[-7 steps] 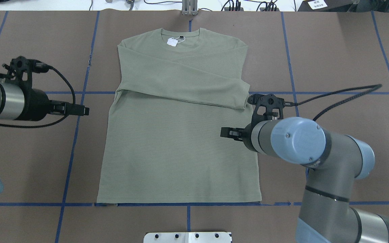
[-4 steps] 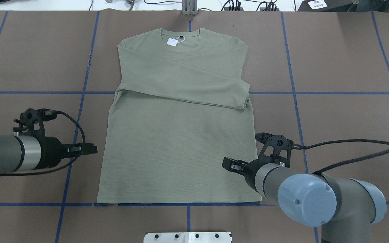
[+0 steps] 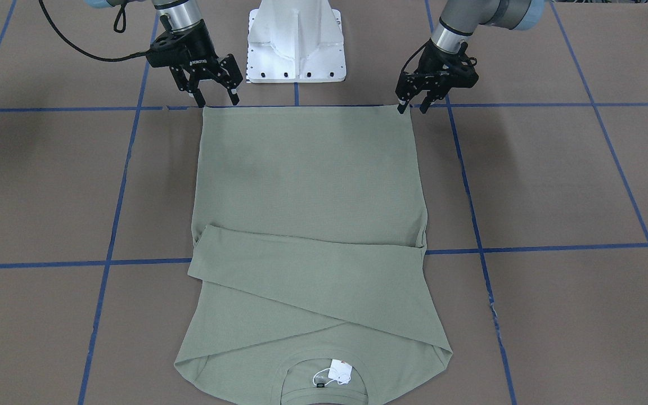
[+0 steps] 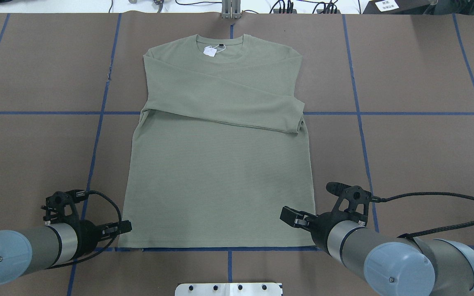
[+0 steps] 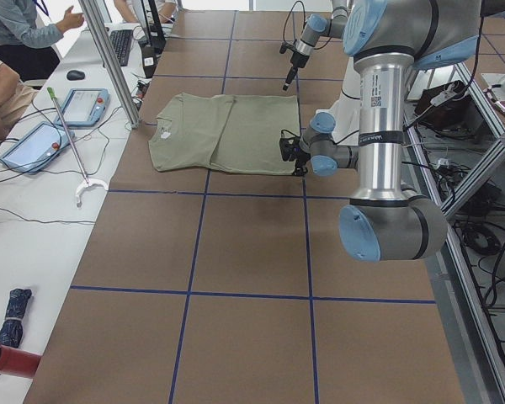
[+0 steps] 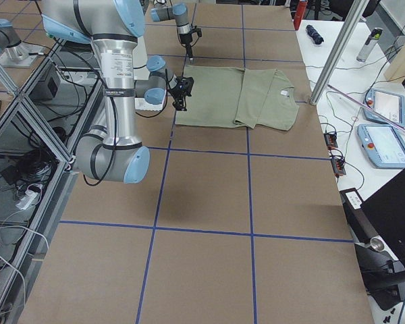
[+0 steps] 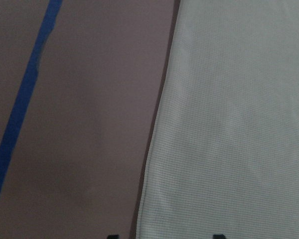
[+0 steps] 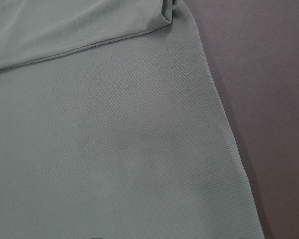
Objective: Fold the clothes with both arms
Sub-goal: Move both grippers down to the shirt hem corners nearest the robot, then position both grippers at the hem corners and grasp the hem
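Overhead exterior view: sage-green shirt (image 4: 220,172) lies flat mid-counter (image 4: 426,61), both sleeves already folded across its chest. Left claw (image 3: 412,107) and right claw (image 3: 217,100), both open and empty, poise at its hem corners; body folds remain.

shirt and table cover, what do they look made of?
Shirt: looks like a fine knit, matte sage green; a tiny grid texture shows close up. Table cover: seemingly matte brown paper or mat, marked with blue tape lines; hard to confirm.
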You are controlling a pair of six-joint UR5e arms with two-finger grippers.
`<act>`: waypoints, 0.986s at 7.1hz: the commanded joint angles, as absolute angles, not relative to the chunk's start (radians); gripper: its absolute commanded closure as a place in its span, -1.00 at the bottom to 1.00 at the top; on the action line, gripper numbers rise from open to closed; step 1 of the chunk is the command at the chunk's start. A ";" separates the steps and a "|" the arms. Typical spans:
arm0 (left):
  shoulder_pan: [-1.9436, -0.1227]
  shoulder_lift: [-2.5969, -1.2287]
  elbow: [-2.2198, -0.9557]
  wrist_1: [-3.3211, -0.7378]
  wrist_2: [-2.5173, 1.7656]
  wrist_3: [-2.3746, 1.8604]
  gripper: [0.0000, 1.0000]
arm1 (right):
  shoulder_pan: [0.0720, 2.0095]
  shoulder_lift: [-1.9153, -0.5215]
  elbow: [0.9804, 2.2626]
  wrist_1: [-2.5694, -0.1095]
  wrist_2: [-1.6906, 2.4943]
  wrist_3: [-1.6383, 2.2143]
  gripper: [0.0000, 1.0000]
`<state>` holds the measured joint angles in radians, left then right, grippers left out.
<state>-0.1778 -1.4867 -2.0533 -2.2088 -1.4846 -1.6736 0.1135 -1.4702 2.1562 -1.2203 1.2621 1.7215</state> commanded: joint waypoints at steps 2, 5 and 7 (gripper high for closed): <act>-0.137 -1.493 -2.036 -2.209 -1.480 -1.677 -0.40 | 0.101 -1.474 2.152 -1.216 1.236 1.721 -0.99; -0.129 -1.505 -2.028 -2.207 -1.480 -1.677 -0.28 | 0.101 -1.474 2.152 -1.215 1.236 1.721 -0.99; -0.121 -1.514 -2.025 -2.206 -1.479 -1.675 -0.27 | 0.101 -1.476 2.146 -1.215 1.235 1.723 -0.99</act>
